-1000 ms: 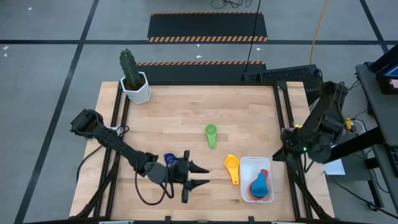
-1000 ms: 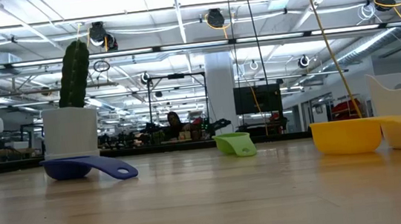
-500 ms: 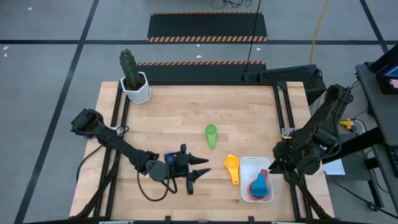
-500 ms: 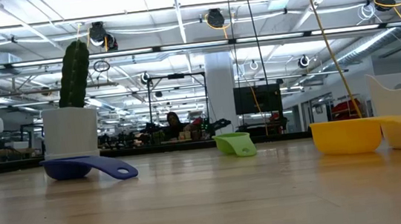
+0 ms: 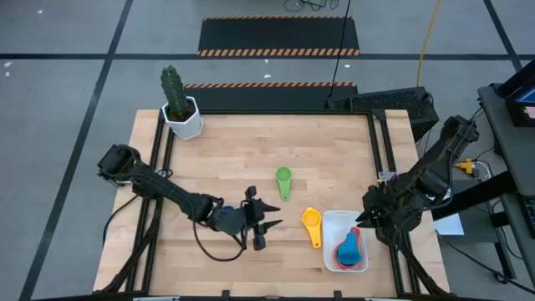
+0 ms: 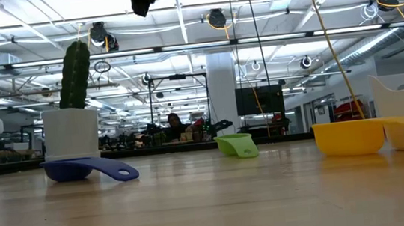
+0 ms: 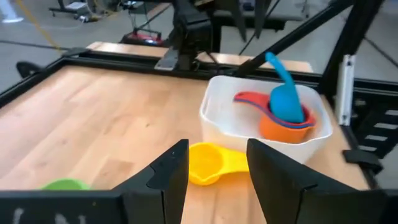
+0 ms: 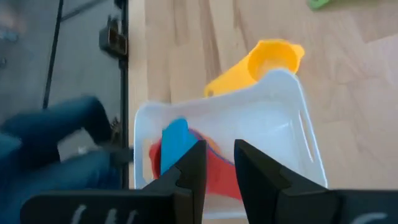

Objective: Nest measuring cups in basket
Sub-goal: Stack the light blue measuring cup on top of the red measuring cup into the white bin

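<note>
No legible text, label, brand, number or sign on anything in view

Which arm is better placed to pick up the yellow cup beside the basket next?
Probably the left. Its gripper is open, empty and pointed at the yellow measuring cup, which shows between its fingers in the left wrist view. The right gripper hangs over the basket.
</note>
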Motion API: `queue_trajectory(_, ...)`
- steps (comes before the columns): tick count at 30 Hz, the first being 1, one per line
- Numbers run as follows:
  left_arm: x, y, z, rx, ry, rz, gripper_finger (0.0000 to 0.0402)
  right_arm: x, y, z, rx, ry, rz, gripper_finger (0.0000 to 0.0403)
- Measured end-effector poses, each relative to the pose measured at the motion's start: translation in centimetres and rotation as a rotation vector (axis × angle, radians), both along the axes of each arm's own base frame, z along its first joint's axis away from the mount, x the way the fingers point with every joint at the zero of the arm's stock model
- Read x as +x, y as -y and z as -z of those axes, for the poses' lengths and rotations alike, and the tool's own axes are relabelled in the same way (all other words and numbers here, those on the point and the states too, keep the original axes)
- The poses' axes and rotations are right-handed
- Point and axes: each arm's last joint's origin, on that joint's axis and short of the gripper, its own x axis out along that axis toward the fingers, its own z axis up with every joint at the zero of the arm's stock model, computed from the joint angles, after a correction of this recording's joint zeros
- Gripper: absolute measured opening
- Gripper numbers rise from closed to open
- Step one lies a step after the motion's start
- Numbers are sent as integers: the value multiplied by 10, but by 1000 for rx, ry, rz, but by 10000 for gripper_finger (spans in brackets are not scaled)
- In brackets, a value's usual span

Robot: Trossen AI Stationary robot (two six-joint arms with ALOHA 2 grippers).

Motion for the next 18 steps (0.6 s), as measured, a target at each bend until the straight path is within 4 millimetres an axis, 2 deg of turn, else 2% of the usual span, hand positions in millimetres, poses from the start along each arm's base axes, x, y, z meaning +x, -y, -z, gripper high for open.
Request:
queue_trajectory(4, 1, -1, 1, -11, -14, 33, 163, 7, -4, -6, 112, 42, 65, 75)
queue_trajectory(9, -1, 4, 1, -106, -17, 82, 163, 15, -15, -17, 375, 37, 42, 79)
queue_trajectory(14, 0, 7, -5, -323, 53, 32, 163, 20, -17, -28, 588, 9, 52, 115)
queue_trajectory(18, 1, 12, -17, -495, 178, 34, 163, 20, -19, -39, 720, 31, 17, 150)
